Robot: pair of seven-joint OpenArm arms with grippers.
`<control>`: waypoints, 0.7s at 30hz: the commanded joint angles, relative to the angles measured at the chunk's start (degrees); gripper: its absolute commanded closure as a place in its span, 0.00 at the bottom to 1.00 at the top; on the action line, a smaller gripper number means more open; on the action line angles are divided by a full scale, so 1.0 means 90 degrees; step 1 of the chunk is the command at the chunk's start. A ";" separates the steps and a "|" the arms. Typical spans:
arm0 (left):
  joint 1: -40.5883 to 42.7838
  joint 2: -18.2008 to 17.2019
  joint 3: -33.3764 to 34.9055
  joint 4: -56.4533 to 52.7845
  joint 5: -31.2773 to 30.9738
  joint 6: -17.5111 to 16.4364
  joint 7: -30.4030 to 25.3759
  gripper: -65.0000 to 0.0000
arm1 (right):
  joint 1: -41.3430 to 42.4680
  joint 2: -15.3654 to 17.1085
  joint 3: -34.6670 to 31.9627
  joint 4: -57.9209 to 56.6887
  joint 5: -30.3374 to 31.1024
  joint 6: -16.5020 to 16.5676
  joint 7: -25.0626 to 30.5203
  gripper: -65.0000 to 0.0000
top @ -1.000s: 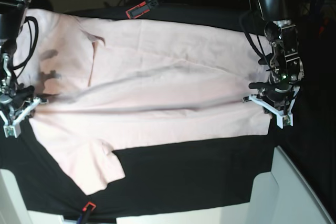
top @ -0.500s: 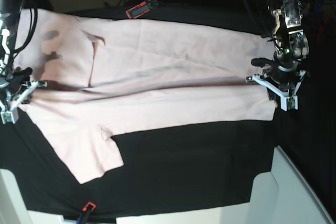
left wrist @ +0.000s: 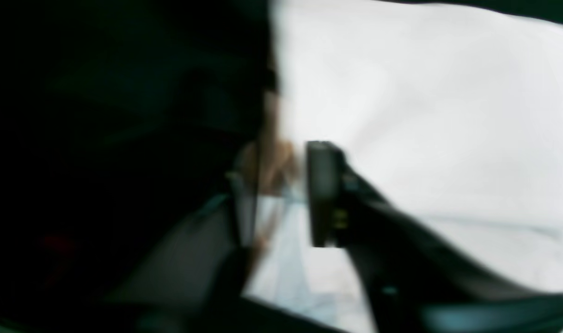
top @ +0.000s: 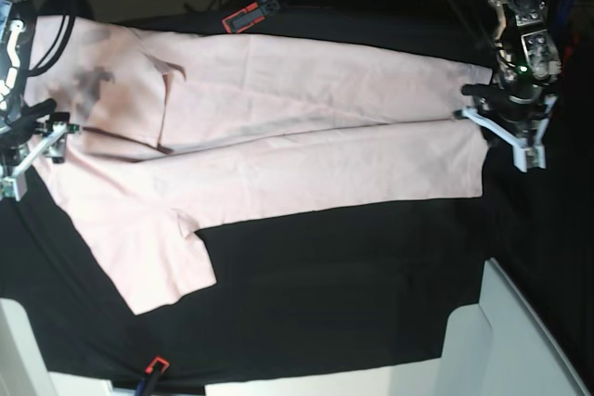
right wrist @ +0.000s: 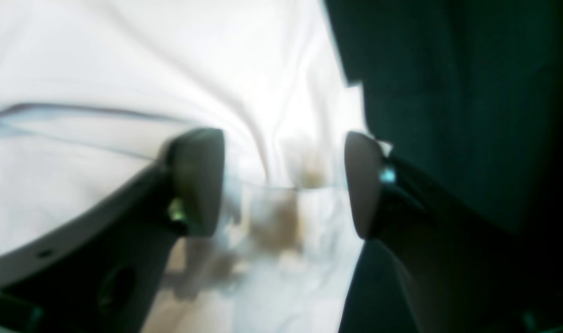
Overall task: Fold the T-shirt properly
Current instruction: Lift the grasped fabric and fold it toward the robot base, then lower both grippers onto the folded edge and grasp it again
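T-shirt (top: 278,150): spread across frame centre on black cloth (top: 334,294) | left pincer (top: 502,134): right edge, spread at hem | right pincer (top: 33,150): left edge, spread at shirt edge

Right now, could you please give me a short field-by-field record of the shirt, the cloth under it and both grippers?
shirt: T-shirt, pale pink, spread lengthwise across the base view, one long crease along it
sleeve: lower sleeve lies flat on the cloth
cloth: black cloth under the shirt
left gripper: at the shirt's right edge in the base view; grip unclear in blurred wrist view
right gripper: jaws apart, straddling the shirt's edge
other: orange-and-black tool above the shirt
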 commanded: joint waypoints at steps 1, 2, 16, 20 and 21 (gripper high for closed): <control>-0.0049 -0.0055 -0.0104 0.0374 -0.0019 -0.0010 -0.0062 0.62 | -0.0017 0.0092 0.0035 0.0372 0.0048 -0.0006 0.0093 0.38; -0.0039 -0.0045 -0.0221 0.0589 -0.0019 -0.0010 0.0006 0.60 | -0.0056 0.0092 0.0035 0.0616 0.0048 -0.0006 0.0064 0.38; -0.2256 -0.0202 -0.0133 -0.1472 -0.0009 -0.0029 0.0631 0.50 | 0.2670 0.0609 -0.1128 -0.1972 0.0029 0.0053 0.0132 0.29; -0.2989 -0.0319 0.0424 -0.2644 -0.0009 -0.0029 0.0612 0.50 | 0.3471 0.0766 -0.1557 -0.3926 0.0029 0.0053 0.1099 0.29; -0.3165 -0.0338 0.0492 -0.2918 -0.0009 -0.0029 0.0602 0.50 | 0.3695 0.0805 -0.1704 -0.4512 0.0029 0.0053 0.1402 0.29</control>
